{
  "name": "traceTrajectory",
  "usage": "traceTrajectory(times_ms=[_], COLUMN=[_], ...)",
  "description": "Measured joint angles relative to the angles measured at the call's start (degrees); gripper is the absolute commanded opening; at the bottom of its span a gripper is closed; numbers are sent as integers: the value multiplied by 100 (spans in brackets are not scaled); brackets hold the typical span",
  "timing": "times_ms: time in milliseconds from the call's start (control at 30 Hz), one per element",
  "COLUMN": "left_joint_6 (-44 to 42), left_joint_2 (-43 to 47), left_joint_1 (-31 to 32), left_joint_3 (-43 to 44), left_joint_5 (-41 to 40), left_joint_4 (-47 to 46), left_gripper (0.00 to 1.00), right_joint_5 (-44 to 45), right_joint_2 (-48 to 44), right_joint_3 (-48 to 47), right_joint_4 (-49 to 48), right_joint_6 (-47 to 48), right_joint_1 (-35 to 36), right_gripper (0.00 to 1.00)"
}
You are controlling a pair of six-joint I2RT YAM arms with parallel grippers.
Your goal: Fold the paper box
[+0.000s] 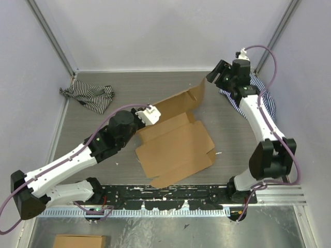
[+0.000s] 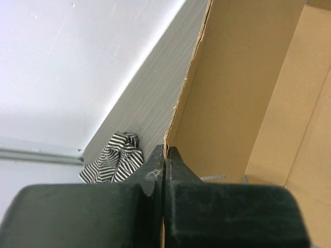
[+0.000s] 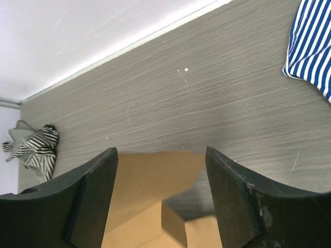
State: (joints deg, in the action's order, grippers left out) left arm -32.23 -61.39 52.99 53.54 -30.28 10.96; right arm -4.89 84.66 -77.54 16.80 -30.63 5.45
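Note:
The paper box (image 1: 176, 142) is a brown cardboard sheet lying partly folded mid-table, with one flap (image 1: 198, 93) standing up at its far right corner. My left gripper (image 1: 150, 114) is shut on the sheet's left edge. In the left wrist view the thin cardboard edge (image 2: 182, 98) runs down into the closed jaws of the gripper (image 2: 164, 153). My right gripper (image 1: 216, 73) hovers open just right of and above the raised flap. In the right wrist view the flap (image 3: 155, 175), blurred, shows between the spread fingers of the gripper (image 3: 160, 152), which do not touch it.
A black-and-white striped cloth (image 1: 88, 95) lies at the far left corner. A blue-striped cloth (image 1: 265, 101) lies under the right arm, near the right wall. White walls close the table on three sides. A small brown box (image 1: 77, 241) sits below the near rail.

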Motion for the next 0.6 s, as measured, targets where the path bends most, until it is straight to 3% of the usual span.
traceTrajectory(times_ms=[333, 600], left_joint_6=[-358, -400], left_joint_2=[354, -157], left_joint_1=[-7, -9], left_joint_3=[-240, -304], left_joint_5=[752, 726], left_joint_4=[0, 4], left_gripper=[0, 0], right_joint_5=[-894, -1768], right_joint_2=[1515, 1672], right_joint_3=[-229, 66], right_joint_4=[-321, -1019], right_joint_6=[17, 26], right_joint_1=[-955, -1204], right_gripper=[63, 56])
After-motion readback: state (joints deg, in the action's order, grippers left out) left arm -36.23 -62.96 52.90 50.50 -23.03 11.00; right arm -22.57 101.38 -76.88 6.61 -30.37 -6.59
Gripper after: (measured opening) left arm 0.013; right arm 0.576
